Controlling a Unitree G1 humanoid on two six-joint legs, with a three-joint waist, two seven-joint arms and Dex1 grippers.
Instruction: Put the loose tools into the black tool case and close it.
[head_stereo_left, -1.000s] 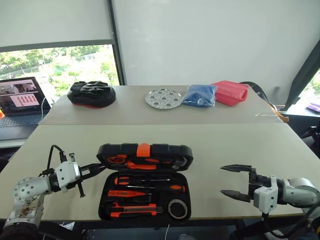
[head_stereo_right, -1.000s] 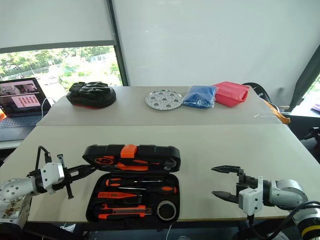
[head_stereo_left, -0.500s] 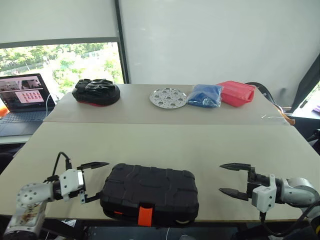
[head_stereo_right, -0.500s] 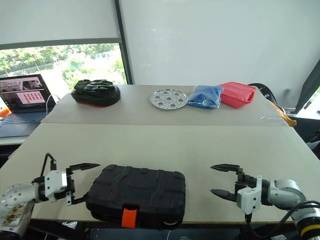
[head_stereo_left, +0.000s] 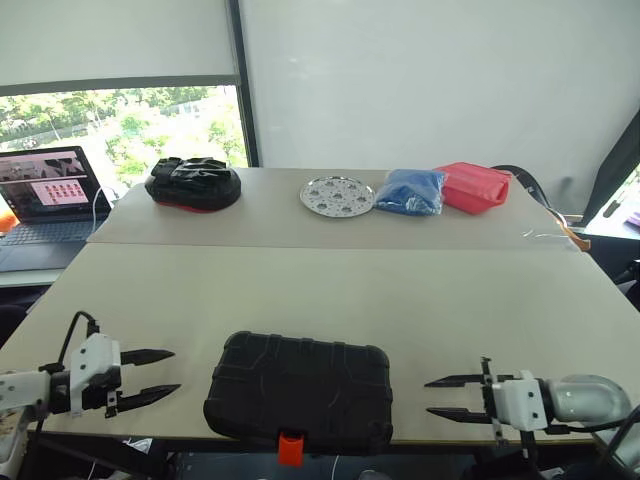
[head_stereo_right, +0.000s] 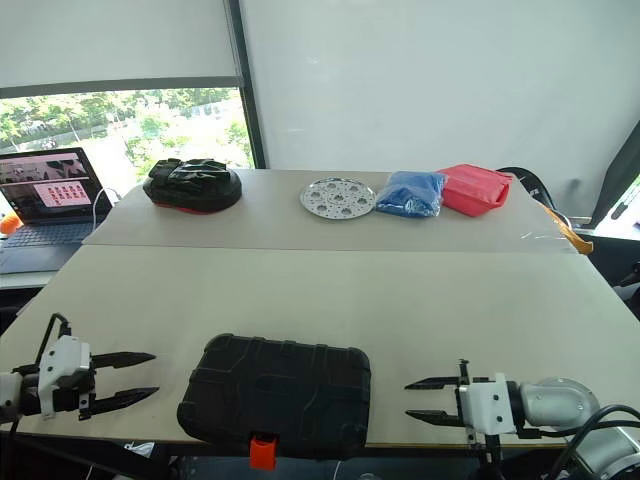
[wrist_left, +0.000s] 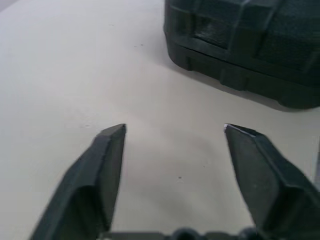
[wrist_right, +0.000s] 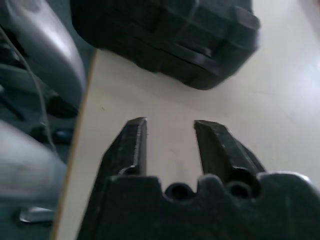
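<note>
The black tool case (head_stereo_left: 300, 385) lies shut and flat at the table's front edge, its small orange latch (head_stereo_left: 290, 447) hanging over the edge. The loose tools are out of view. Left of the case, a short gap away, my left gripper (head_stereo_left: 172, 370) is open with nothing between its fingers; the left wrist view has its fingertips (wrist_left: 112, 137) over bare table with the case's corner (wrist_left: 250, 45) beyond. Right of the case my right gripper (head_stereo_left: 430, 396) points at it, jaws narrowly open and empty, with the case (wrist_right: 170, 35) ahead in the right wrist view.
On the far table stand a black lumpy bag with a red underside (head_stereo_left: 193, 184), a perforated metal plate (head_stereo_left: 337, 196), a blue bag (head_stereo_left: 410, 192) and a red pouch (head_stereo_left: 470, 186). A laptop (head_stereo_left: 45, 195) sits at the far left.
The case stood open with tools inside a second ago, then its lid came down. The left gripper has since drawn back from the case, and both jaws have narrowed, the right more.
</note>
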